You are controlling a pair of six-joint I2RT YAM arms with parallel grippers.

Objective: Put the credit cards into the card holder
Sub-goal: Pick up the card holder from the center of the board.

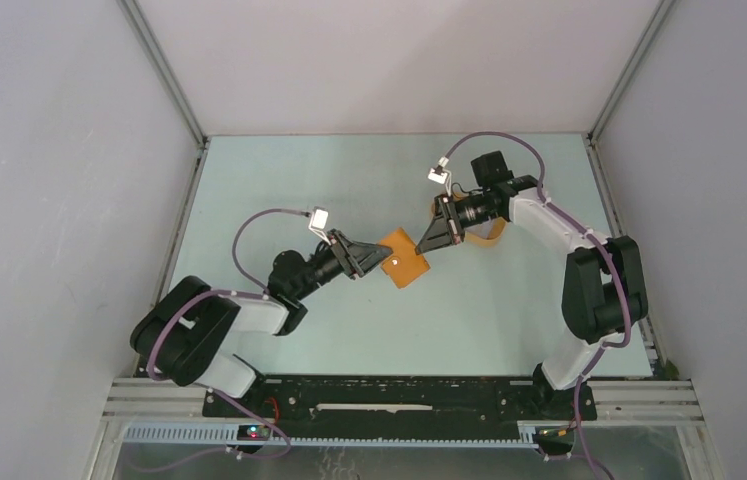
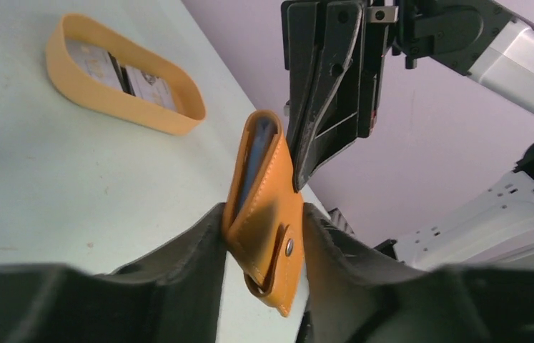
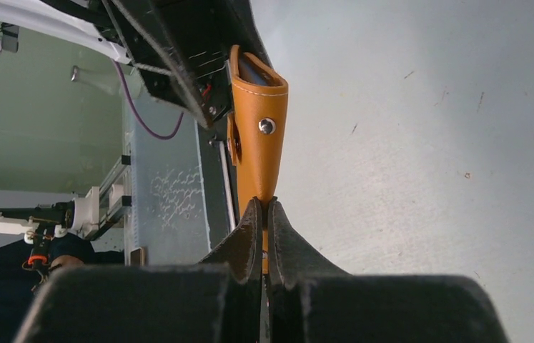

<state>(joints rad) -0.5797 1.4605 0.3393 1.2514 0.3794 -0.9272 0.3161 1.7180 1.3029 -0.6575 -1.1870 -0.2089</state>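
The orange-brown card holder is held in the air above the table between both grippers. My left gripper is closing on its body; in the left wrist view its fingers stand on both sides of the holder, near the snap button. A bluish card shows inside the holder's open top. My right gripper is shut on the holder's opposite edge, and the right wrist view shows its jaws pressed on the thin orange edge. More pale cards lie in the tray.
An oval orange rimmed tray stands on the pale green table behind the holder; in the top view it is partly hidden by the right arm. Grey walls close in the left, right and far sides.
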